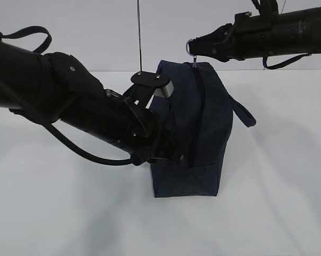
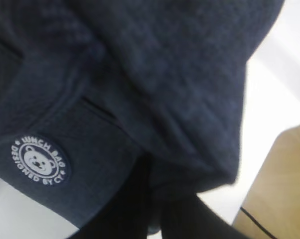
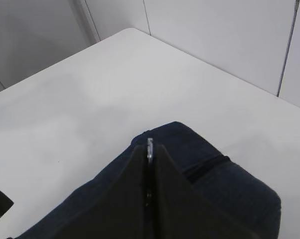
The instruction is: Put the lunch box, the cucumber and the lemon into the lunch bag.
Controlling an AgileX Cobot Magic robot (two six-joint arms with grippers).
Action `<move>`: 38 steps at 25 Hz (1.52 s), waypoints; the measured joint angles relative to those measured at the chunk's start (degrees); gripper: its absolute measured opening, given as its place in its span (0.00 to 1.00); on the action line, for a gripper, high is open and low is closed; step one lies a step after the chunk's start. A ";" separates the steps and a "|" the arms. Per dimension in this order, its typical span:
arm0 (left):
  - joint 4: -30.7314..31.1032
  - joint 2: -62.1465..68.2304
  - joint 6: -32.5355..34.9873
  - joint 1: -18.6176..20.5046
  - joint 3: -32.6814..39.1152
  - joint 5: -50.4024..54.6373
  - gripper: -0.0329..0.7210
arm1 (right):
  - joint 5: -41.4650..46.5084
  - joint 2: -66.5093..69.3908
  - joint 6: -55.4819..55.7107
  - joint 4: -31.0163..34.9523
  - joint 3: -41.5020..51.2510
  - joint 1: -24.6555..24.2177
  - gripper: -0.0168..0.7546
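Exterior view: the lunch bag stands on the white table; the left gripper is clamped on its side fabric. The right gripper pinches the silver ring pull at its top.

Left wrist view: a round white bear logo reads "LUNCH BAG".

Right wrist view: closed fingers grip the ring

White worktop against pale panelled walls

Worktop: plain white, matte, evenly lit, with soft grey shadows; its rounded far corner shows in the right wrist view. Wall: off-white, plain, meeting the worktop's far edge in the exterior view. Wall panels: light grey, divided by thin vertical seams. Thin dark cable: hanging vertically before the wall. Tan wood-coloured surface: seen beyond the worktop's edge in the left wrist view, blurred.
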 joint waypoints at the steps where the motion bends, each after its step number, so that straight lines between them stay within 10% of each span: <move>1: 0.93 0.00 -0.53 0.00 0.00 0.62 0.04 | -0.21 0.00 -0.23 0.00 -0.03 0.00 0.02; 38: 23.73 -6.12 -16.59 0.00 -0.11 13.26 0.04 | -4.67 20.58 -1.97 0.97 -17.51 0.10 0.02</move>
